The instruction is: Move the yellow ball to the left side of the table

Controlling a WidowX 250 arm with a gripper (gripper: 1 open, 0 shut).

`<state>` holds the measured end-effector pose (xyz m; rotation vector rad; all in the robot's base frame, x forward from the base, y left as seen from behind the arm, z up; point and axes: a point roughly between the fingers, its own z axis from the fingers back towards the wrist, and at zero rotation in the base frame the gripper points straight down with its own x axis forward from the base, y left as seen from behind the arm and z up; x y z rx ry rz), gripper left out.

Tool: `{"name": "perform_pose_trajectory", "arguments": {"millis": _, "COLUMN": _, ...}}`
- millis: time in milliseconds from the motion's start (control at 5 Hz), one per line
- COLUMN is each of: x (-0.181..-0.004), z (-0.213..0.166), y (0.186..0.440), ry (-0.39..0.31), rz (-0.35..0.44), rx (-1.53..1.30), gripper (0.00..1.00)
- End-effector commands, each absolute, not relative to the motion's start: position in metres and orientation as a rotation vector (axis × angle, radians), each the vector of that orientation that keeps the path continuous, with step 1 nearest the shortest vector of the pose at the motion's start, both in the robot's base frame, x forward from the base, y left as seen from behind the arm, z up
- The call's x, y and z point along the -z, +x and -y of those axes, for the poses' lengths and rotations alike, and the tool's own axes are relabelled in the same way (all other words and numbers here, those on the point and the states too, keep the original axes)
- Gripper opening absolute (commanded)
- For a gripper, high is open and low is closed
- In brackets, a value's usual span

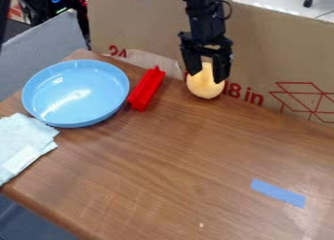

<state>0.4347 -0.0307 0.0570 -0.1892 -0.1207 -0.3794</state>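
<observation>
Yellow ball (202, 84) on table (183, 166), between open gripper (204, 72) jaws

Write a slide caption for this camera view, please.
Open pincer above the yellow ball, beside red block.

Soft, even light falls from overhead, leaving only faint shadows under the blue bowl (77, 94) and red block (146, 88). The table (196, 176) shows mild sheen. The picture is small and grainy; background detail is perhaps slightly blurred.

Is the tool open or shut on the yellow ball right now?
Open: the tool has its fingers spread either side of the yellow ball.
</observation>
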Motion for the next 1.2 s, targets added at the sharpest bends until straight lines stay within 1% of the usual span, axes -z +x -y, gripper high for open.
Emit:
{"name": "perform_pose_trajectory", "arguments": {"millis": 0, "x": -0.077, "z": 0.032, "y": 0.430, "ry": -0.178, "rz": 0.189, "rx": 0.373, "gripper": 1.00}}
{"name": "perform_pose_trajectory", "arguments": {"millis": 200, "x": -0.093, "z": 0.026, "y": 0.424, "ry": -0.163, "rz": 0.227, "rx": 0.390, "gripper": 1.00}}
{"name": "perform_pose_trajectory", "arguments": {"millis": 400, "x": -0.085, "z": 0.026, "y": 0.434, "ry": -0.165, "rz": 0.221, "rx": 0.398, "gripper": 1.00}}
{"name": "perform_pose_trajectory", "arguments": {"millis": 600, "x": -0.093, "z": 0.022, "y": 0.432, "ry": -0.157, "rz": 0.230, "rx": 0.392, "gripper": 1.00}}
{"name": "perform_pose_trajectory", "arguments": {"millis": 800, "x": -0.095, "z": 0.019, "y": 0.452, "ry": -0.165, "rz": 0.237, "rx": 0.376, "gripper": 1.00}}
{"name": "perform_pose_trajectory", "arguments": {"millis": 1000, "x": -0.098, "z": 0.019, "y": 0.449, "ry": -0.130, "rz": 0.253, "rx": 0.365, "gripper": 1.00}}
